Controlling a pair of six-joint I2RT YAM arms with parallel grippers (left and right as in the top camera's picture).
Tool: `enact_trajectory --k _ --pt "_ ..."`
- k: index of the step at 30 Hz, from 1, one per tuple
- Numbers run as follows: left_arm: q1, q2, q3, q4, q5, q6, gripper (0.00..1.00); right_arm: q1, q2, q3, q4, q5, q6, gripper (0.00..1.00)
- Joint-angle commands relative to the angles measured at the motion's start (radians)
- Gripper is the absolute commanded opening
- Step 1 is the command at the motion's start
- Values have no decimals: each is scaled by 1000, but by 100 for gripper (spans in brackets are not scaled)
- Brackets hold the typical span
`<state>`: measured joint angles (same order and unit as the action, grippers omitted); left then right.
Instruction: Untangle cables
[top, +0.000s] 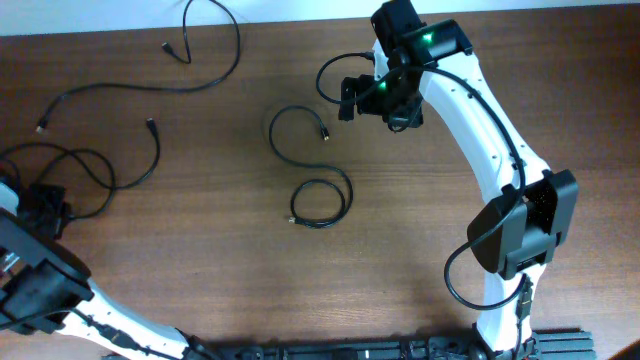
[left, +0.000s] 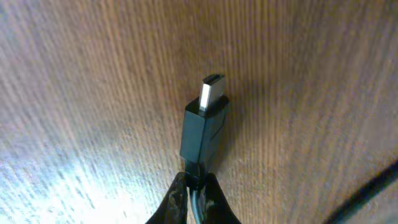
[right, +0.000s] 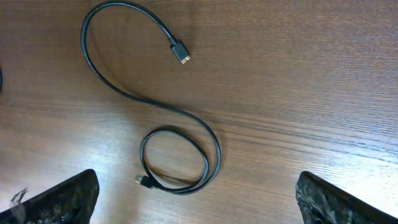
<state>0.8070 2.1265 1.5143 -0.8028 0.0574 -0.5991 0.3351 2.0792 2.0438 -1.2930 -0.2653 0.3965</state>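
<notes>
Three black cables lie on the brown table. One cable (top: 313, 165) in the middle is coiled at one end; it also shows in the right wrist view (right: 180, 155). A second cable (top: 205, 70) snakes along the back left. A third cable (top: 85, 175) is bunched at the left edge. My left gripper (left: 198, 199) is shut on that cable just behind its black plug (left: 204, 124), close above the wood; in the overhead view it (top: 45, 212) is at the far left. My right gripper (right: 196, 196) is open and empty, high above the coiled cable.
The right arm (top: 480, 130) reaches from the front right to the back centre. Its own black wire loops beside the wrist (top: 335, 72). A white wall borders the table at the back (top: 100, 15).
</notes>
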Motion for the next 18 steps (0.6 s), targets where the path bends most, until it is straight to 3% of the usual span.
enact_trajectory --k 1,6,10,13,14,15,18 --pt "2 -1 34 -1 158 -11 0 3 -8 -2 0 12 5 98" --pt "0 -6 102 10 319 -45 0 3 -8 -2 0 12 5 99" --pt "-53 -6 101 30 320 -44 0 3 -8 -2 0 12 5 99" --pt "-166 -6 101 39 136 -43 4 3 -8 -2 0 12 5 99" --pt "-178 -6 101 39 136 -43 14 3 -8 -2 0 12 5 99" --pt "-183 -6 101 39 136 -43 77 3 -8 -2 0 12 5 99" --pt "-178 -15 126 16 136 -32 90 3 -8 -2 0 12 5 99"
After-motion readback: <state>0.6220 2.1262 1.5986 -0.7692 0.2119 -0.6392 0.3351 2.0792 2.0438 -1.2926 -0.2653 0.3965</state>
